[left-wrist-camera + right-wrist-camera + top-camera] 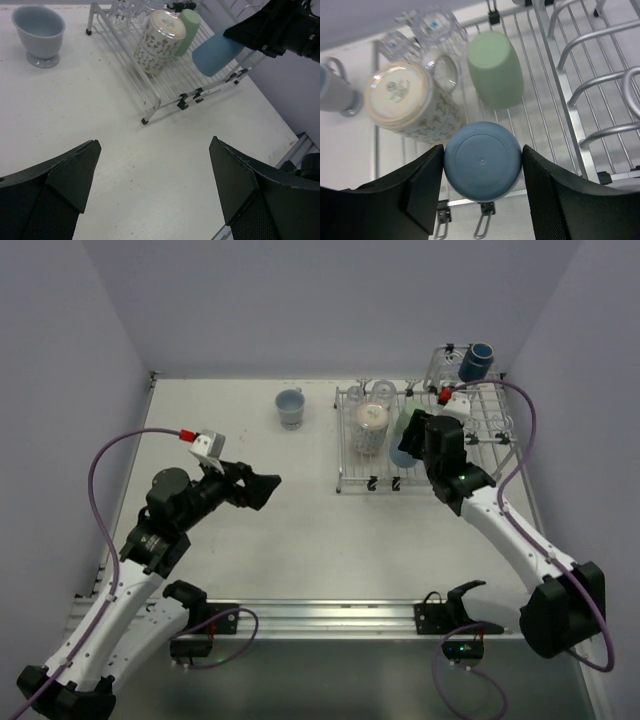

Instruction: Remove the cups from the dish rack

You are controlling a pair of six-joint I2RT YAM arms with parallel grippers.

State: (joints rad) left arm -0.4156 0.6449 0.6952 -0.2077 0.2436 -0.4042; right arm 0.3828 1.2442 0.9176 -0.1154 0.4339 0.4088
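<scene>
- Right arm stretches to the dish rack (480, 425), far right corner of the counter (300, 530); right gripper (482, 152) clamped around a blue tumbler (215, 52)
- Left arm bent; left gripper (155, 144) apart above the counter

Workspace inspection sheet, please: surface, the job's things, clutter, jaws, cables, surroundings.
Surface: white table, faint specks.
Job's things: dish rack holds a patterned cup, pale green tumbler and clear glasses, with a navy mug in its raised basket; grey-blue footed cup stands on the table.
Clutter: nothing seen.
Jaws: left jaws open above the table, holding nothing; right jaws closed on the light blue tumbler.
Cables: purple cable on each arm; the right one arches over the rack.
Surroundings: lavender walls.
</scene>
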